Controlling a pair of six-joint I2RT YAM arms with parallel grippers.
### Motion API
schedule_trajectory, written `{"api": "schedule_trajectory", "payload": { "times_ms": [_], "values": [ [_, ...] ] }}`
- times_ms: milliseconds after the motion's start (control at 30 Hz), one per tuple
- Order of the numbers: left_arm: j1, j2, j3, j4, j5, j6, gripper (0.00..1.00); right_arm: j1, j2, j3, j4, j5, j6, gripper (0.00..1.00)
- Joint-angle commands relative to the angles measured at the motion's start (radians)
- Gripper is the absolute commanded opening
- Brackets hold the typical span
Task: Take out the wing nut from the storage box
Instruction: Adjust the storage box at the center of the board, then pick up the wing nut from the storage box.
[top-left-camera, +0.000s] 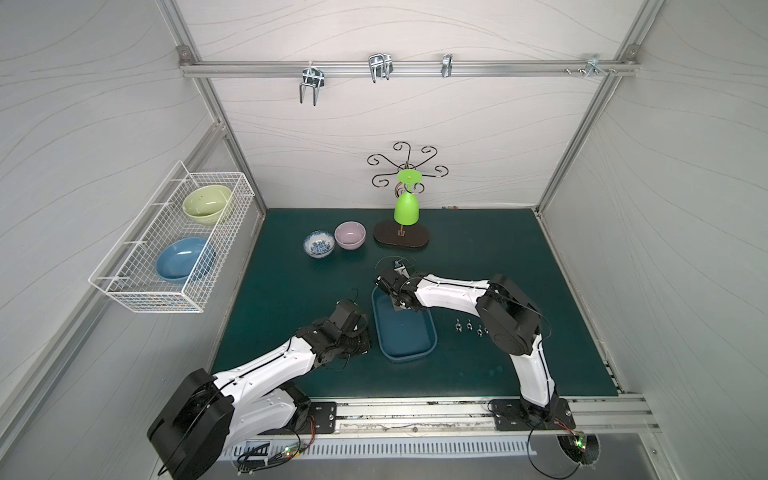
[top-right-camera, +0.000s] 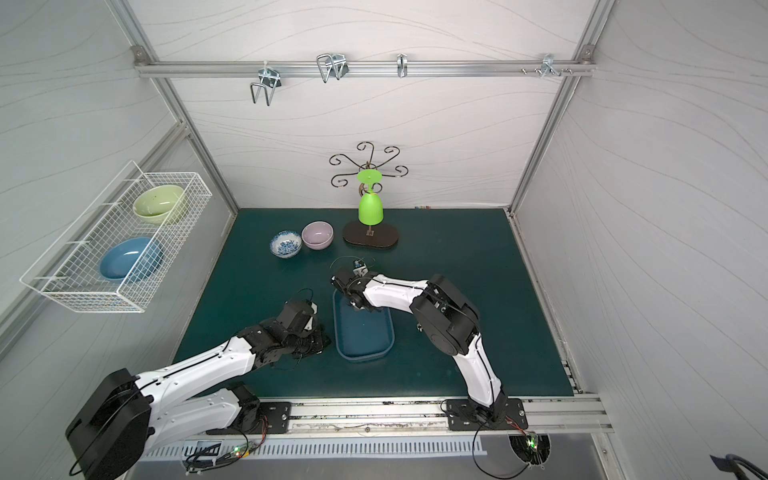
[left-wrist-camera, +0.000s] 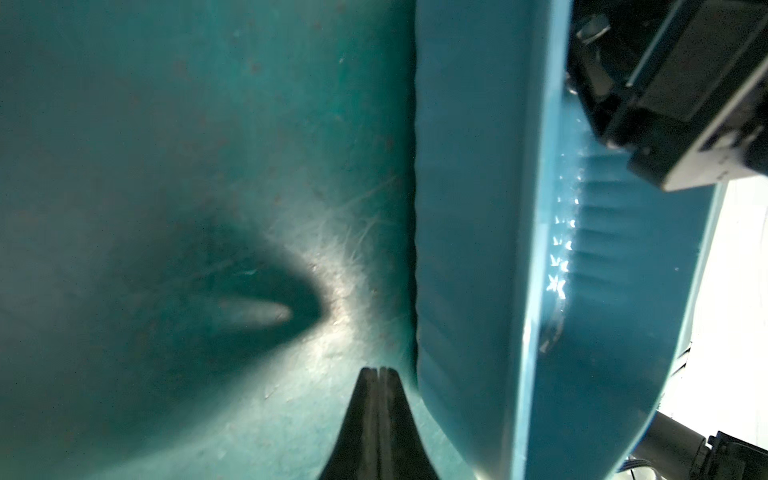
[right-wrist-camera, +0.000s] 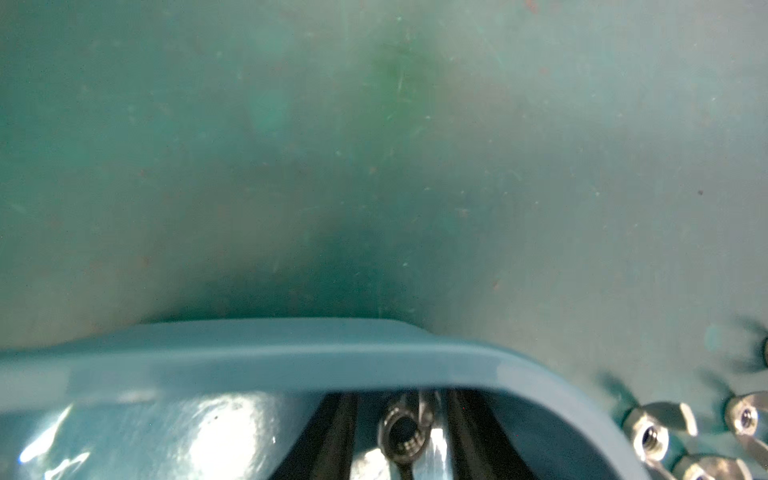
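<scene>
The blue storage box (top-left-camera: 432, 328) (top-right-camera: 365, 336) lies on the green mat between the two arms. My right gripper (right-wrist-camera: 403, 399) reaches down into its far end, just inside the rim (right-wrist-camera: 291, 353). Its jaws stand open on either side of a metal wing nut (right-wrist-camera: 404, 434) on the box floor, with a small gap showing on each side. In both top views the wrist (top-left-camera: 399, 291) hides those fingers and the nut. My left gripper (left-wrist-camera: 378, 370) (top-left-camera: 363, 338) is shut and empty, low over the mat beside the box's left wall (left-wrist-camera: 469, 208).
Loose wing nuts (top-left-camera: 469, 326) (right-wrist-camera: 652, 432) lie on the mat right of the box, near the right arm's elbow. A blue-patterned bowl (top-left-camera: 319, 244), a pink bowl (top-left-camera: 350, 235) and a cup stand with a green goblet (top-left-camera: 406, 210) stand behind. A white wire basket (top-left-camera: 174, 249) hangs on the left wall.
</scene>
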Motion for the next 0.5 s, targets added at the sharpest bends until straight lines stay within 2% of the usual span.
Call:
{"api": "schedule_trajectory", "payload": {
  "times_ms": [0,467],
  "values": [
    [0.003,0.015,0.052,0.014,-0.003,0.02,0.05,-0.015,0.024,0.011,0.009,-0.031,-0.024,0.38],
    [0.006,0.003,0.071,-0.028,-0.024,0.028,0.05,-0.032,0.017,-0.029,0.055,-0.041,-0.041,0.26]
  ]
}}
